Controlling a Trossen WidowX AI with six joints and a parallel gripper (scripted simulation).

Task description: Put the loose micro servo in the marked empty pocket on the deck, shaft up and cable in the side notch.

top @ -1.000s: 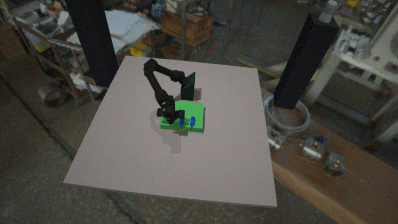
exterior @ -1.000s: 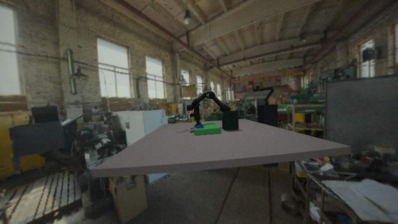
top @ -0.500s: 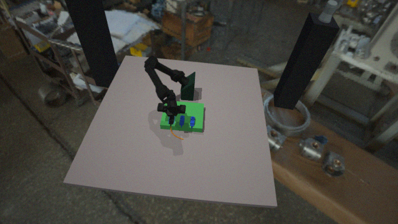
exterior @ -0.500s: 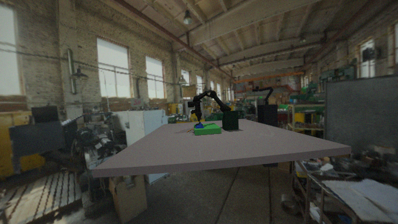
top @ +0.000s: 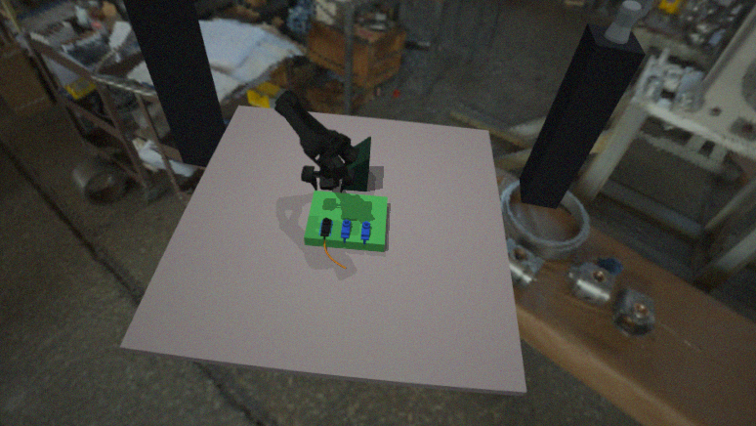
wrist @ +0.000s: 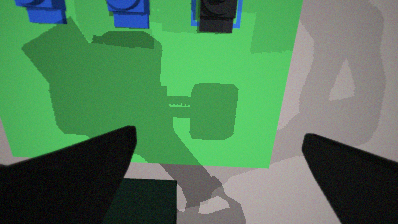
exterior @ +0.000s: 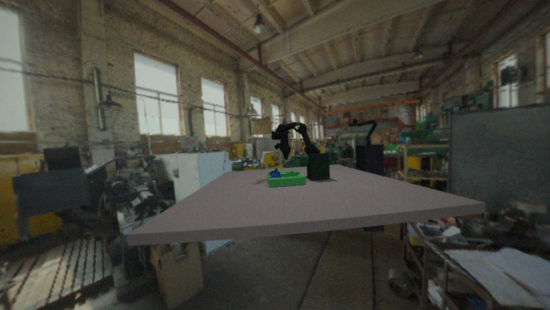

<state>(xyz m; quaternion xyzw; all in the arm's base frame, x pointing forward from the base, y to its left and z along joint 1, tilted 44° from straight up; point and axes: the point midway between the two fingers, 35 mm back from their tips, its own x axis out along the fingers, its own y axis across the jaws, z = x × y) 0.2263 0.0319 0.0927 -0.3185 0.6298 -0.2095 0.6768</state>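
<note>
Black micro servo (top: 325,227) seated in the blue-outlined pocket at one end of the flat green rectangular deck (top: 370,240), beside 2 blue servos (top: 346,228), orange cable (top: 333,255) trailing off the deck edge onto the pale pink table top (top: 264,317). Black parallel-jaw gripper (top: 328,185) raised above the deck's far edge, jaws spread wide, gripping nothing. Dark green block (top: 363,163) just behind.

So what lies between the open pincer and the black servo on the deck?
Only bare green deck crossed by the arm's shadow, as the wrist view shows; the pincer is open, and the black servo sits apart by the far edge.
</note>
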